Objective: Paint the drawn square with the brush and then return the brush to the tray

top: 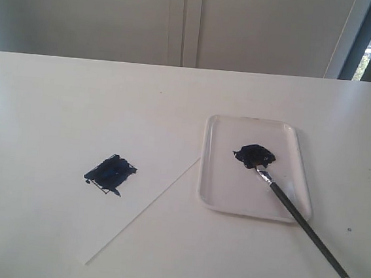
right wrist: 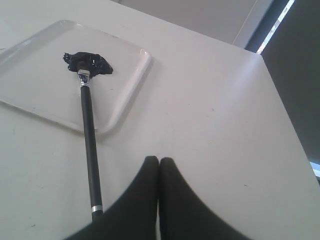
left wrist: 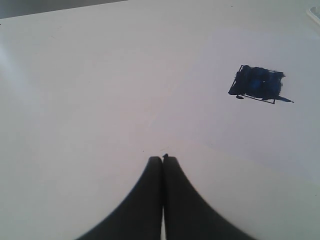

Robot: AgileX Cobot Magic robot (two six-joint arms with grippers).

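The drawn square (top: 110, 173) is a streaky dark navy patch on the white paper sheet (top: 75, 128); the left wrist view also has the square (left wrist: 257, 83). The brush (top: 308, 230) lies slanting, its bristles in the dark paint blob (top: 255, 155) on the white tray (top: 214, 181) and its handle running off over the tray's near rim onto the table. In the right wrist view the brush (right wrist: 90, 145) lies beside my right gripper (right wrist: 159, 161), which is shut and empty. My left gripper (left wrist: 163, 159) is shut and empty, well short of the square. Neither gripper shows in the exterior view.
The white table (top: 239, 262) ends at a far edge before a pale wall (top: 184, 20). A dark window frame (top: 359, 37) stands at the back right. The paper's diagonal edge (top: 146, 211) runs close to the tray's left rim.
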